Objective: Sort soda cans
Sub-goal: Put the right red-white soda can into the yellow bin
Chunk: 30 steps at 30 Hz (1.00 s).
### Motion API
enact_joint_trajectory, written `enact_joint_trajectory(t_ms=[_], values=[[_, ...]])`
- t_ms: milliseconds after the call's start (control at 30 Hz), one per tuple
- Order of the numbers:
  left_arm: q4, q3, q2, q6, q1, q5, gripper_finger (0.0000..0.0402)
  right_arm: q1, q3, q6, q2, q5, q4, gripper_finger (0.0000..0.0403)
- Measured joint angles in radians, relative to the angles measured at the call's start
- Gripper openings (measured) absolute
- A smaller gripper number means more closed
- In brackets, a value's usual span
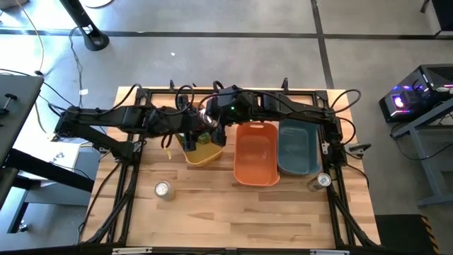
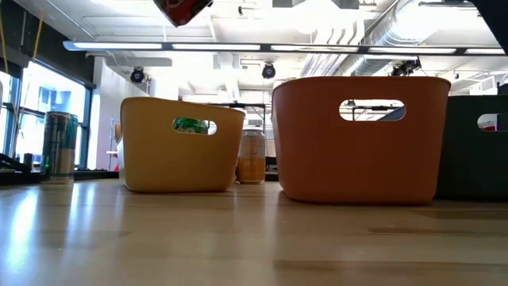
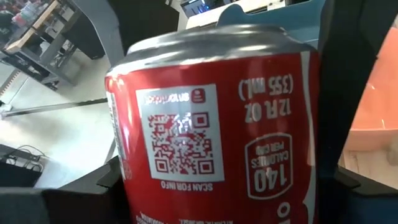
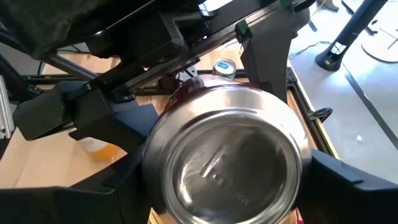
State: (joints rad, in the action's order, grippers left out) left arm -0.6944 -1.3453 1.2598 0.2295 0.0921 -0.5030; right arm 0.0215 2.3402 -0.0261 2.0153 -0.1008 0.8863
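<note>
**A:** From above, where does it stand?

**B:** The left gripper (image 1: 192,126) and right gripper (image 1: 218,120) meet over the yellow bin (image 1: 205,157), far of the table's middle, with the red can (image 1: 207,120) between them. The orange bin (image 1: 256,177) and teal bin (image 1: 301,168) sit to the right. A near-left can (image 1: 163,189) and a near-right can (image 1: 323,180) wait on the wood.

**A:** The risk?

**B:** My guess is a pass from one arm to the other. If one lets go before the other has a firm hold, the can drops, perhaps into the wrong bin. The arms also hide what the yellow bin holds.

**A:** And from table height?

**B:** The red can hangs high above the yellow bin, cut off by the top edge, and neither gripper shows. A green can (image 2: 190,125) peeks through the bin's handle slot, and an amber can (image 2: 252,156) stands behind the gap between the yellow and orange bins. A fall from there could dent the red can or bounce it off the rim.

**A:** Left wrist?

**B:** The can fills the middle of the view, and the left pincer is clamped on its red sides. Much of what lies beyond is blocked.

**A:** Right wrist?

**B:** The can's silver end sits dead centre, seen end-on. The right pincer is gripping it. If both pull, the can could twist loose
</note>
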Motion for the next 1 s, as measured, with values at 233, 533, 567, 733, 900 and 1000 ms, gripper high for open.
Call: enact_joint_trajectory(t_ms=[233,533,567,733,900,1000], values=[[-0.091,-0.008,-0.004,-0.055,0.0,-0.006,0.0365,0.029,0.0,-0.02,-0.024,0.005,0.038,0.0284],[-0.327,-0.043,-0.124,-0.289,0.002,-0.027,0.0341,0.095,0.003,-0.045,-0.068,-0.032,0.103,0.0284],[-0.34,-0.036,-0.154,-0.329,0.004,-0.028,0.0341,0.102,0.003,-0.045,-0.068,-0.037,0.122,0.0284],[-0.312,0.082,-0.354,-0.588,0.045,-0.129,0.034,0.122,0.003,-0.033,-0.075,0.02,0.143,0.0284],[0.107,0.346,-0.589,-0.682,0.114,-0.212,0.0341,0.125,-0.017,-0.001,-0.077,0.127,-0.013,0.0284],[0.509,0.501,-0.695,-0.609,0.127,-0.124,0.0341,0.124,-0.045,0.032,-0.077,0.212,-0.15,0.0284]])
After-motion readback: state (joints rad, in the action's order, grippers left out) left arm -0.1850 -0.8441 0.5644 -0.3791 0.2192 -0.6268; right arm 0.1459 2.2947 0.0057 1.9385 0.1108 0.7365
